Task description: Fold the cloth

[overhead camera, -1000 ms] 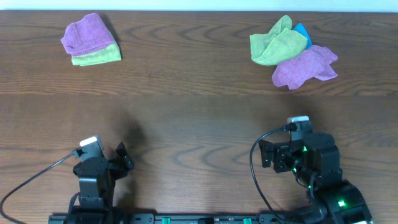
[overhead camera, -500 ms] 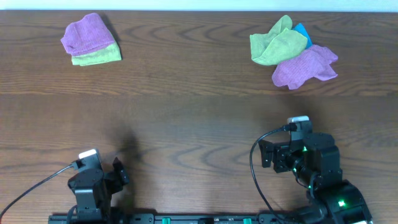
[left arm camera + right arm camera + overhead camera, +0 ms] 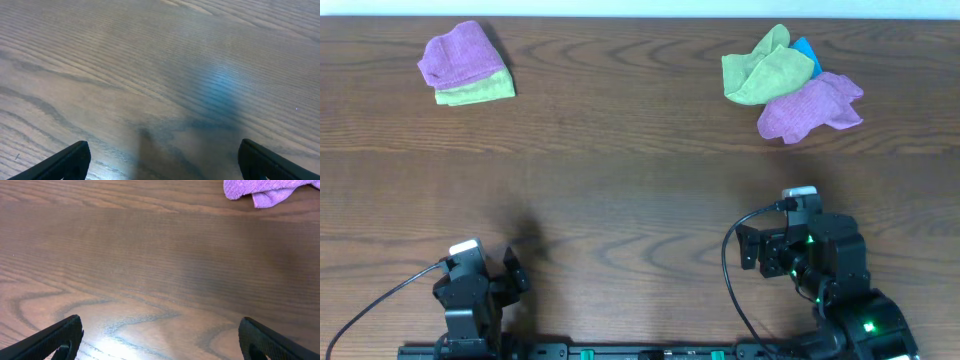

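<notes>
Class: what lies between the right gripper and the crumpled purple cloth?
Only bare wooden table, shown in the right wrist view, from the right gripper to the cloth.

Folded purple cloth [image 3: 460, 52] atop green cloth [image 3: 480, 93], far left; crumpled purple-green-blue heap [image 3: 770, 75] far right.

Dark brown wooden table [image 3: 640, 190] with bold grain and a soft satin sheen, crumpled lilac-purple microfibre cloth [image 3: 810, 107] matt and fuzzy, crumpled light green cloth [image 3: 765, 68] equally nappy, left gripper [image 3: 161, 162] and right gripper [image 3: 160, 340] with matt black plastic fingers [image 3: 65, 161].
</notes>
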You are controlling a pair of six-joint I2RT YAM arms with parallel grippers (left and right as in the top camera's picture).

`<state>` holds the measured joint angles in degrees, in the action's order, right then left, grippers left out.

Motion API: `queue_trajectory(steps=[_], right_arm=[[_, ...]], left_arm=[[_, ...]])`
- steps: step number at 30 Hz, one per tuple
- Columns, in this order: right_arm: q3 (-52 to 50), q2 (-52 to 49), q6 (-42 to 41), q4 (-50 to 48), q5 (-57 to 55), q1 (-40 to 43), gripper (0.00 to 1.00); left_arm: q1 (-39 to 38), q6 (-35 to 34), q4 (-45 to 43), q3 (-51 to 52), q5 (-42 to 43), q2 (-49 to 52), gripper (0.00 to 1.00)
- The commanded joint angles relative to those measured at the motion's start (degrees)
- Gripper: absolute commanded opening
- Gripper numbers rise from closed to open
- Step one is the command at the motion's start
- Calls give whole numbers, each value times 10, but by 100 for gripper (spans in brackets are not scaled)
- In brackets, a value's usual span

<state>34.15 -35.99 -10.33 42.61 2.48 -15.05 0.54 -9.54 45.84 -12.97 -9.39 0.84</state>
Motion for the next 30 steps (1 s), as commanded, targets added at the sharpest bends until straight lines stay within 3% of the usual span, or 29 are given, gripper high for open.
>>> queue_trajectory(steps=[1,5,10,16,30], right_arm=[[-2,0,-10,1,-8,5,99],[-2,0,-10,0,-8,5,99],[-2,0,-10,0,-8,5,99],[-2,0,-10,1,-8,5,100],[-2,0,-10,0,-8,5,99]], left_arm=[[-8,19,17,24,0,-6,95],[-18,22,10,25,14,-6,95],[-19,127,6,27,72,-6,95],[-19,198,6,27,106,-6,95],[-19,198,6,27,105,-6,95]])
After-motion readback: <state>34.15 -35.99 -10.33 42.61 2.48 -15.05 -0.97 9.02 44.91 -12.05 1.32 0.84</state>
